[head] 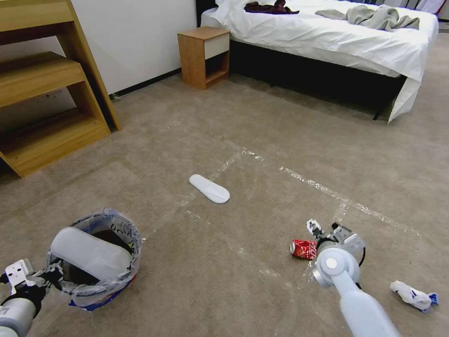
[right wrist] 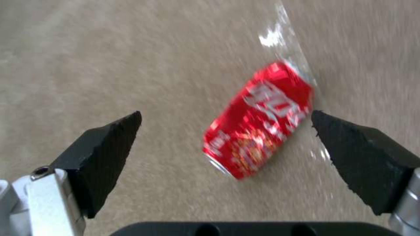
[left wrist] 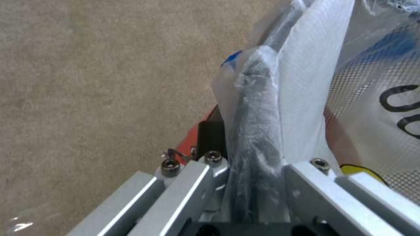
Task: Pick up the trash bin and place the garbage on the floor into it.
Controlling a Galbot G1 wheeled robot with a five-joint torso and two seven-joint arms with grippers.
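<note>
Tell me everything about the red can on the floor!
The red can is a shiny metal soda can with white writing, dented a little. It lies on its side on the beige carpet, beside a strip of clear tape. Nothing holds it. The right gripper hangs over it with its black fingers wide open, one on each side, not touching.

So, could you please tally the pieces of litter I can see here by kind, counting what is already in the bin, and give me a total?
White insoles: 2, one on the floor, one in the trash bin
Red soda can: 1, on the floor below the open right gripper
Crumpled white paper: 1, on the floor
Total: 4
The left gripper holds the trash bin by its rim.
</note>
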